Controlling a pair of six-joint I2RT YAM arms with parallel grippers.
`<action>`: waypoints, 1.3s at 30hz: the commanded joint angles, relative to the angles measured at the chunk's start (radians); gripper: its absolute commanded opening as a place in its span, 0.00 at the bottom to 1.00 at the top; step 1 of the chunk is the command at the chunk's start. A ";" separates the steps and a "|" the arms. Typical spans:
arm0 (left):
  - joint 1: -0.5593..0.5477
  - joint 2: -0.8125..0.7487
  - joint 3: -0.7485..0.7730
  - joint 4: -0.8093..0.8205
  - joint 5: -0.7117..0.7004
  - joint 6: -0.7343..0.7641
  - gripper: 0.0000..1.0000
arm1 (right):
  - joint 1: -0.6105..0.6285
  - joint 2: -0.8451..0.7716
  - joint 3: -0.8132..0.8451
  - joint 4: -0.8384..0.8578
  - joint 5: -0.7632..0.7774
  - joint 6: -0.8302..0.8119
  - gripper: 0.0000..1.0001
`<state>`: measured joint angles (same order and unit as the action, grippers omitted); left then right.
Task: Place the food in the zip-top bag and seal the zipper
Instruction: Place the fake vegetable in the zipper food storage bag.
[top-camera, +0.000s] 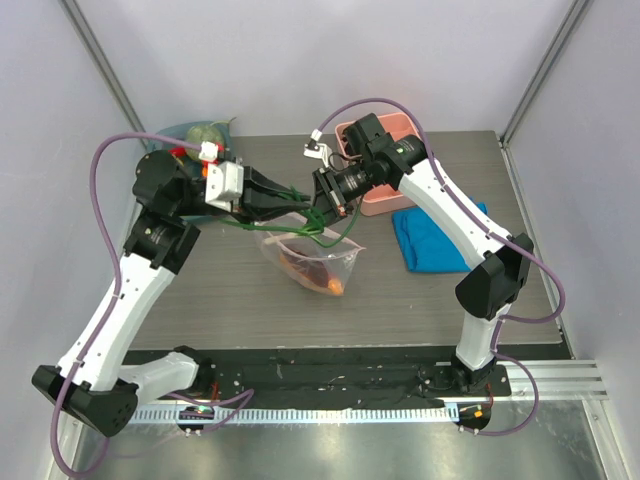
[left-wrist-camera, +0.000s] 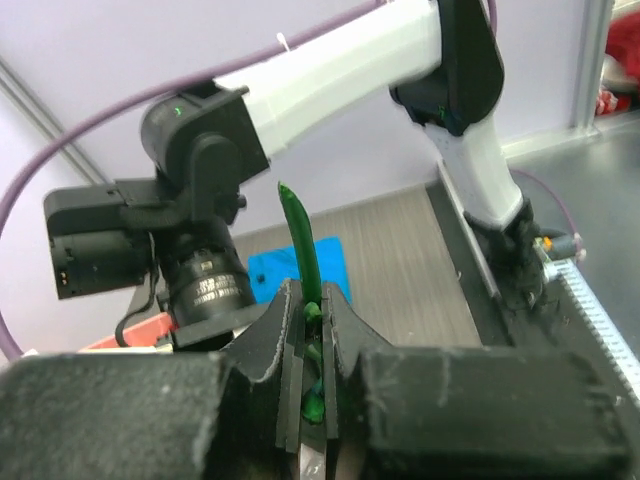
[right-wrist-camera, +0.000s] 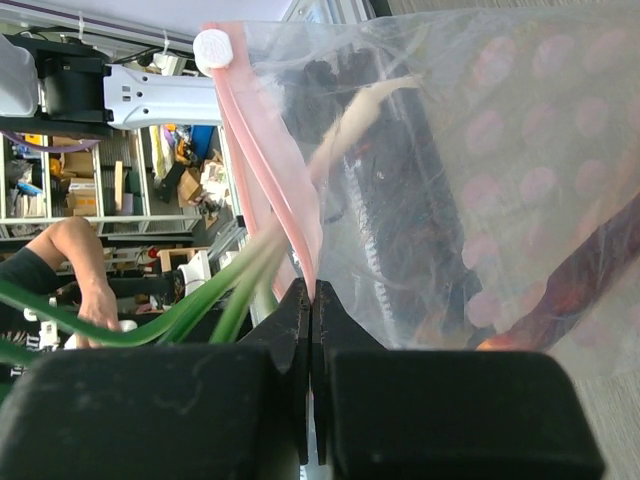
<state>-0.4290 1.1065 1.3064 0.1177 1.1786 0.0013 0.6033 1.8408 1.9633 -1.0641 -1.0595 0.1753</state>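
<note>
The clear zip-top bag (top-camera: 343, 257) with pink dots hangs above the table's middle. Orange and red food (top-camera: 318, 273) lies in its bottom. My right gripper (top-camera: 328, 208) is shut on the pink zipper strip (right-wrist-camera: 290, 220) at the bag's mouth (right-wrist-camera: 312, 292). The white slider (right-wrist-camera: 212, 48) sits at the strip's far end. My left gripper (top-camera: 300, 203) meets it from the left, shut (left-wrist-camera: 312, 335) on a green toy vegetable with long stems (left-wrist-camera: 301, 240). The stems (top-camera: 290, 231) trail at the bag's mouth and show in the right wrist view (right-wrist-camera: 200, 312).
A green cabbage (top-camera: 205, 134) sits in a bowl at the back left. A pink tray (top-camera: 382, 196) stands at the back, behind my right wrist. A folded blue cloth (top-camera: 432, 243) lies at the right, under the right arm.
</note>
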 joint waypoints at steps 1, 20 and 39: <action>0.003 -0.001 0.089 -0.415 0.058 0.425 0.00 | 0.006 -0.018 0.016 0.018 -0.045 0.016 0.01; -0.215 0.208 0.214 -0.927 -0.359 0.621 0.00 | 0.024 0.005 0.068 0.061 -0.059 0.105 0.01; -0.289 0.387 0.352 -1.365 -0.688 0.916 0.00 | 0.012 -0.025 0.034 0.041 0.064 0.179 0.01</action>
<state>-0.7139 1.4025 1.5913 -1.0931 0.5926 0.8398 0.6174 1.8595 1.9781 -1.0279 -0.9977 0.3092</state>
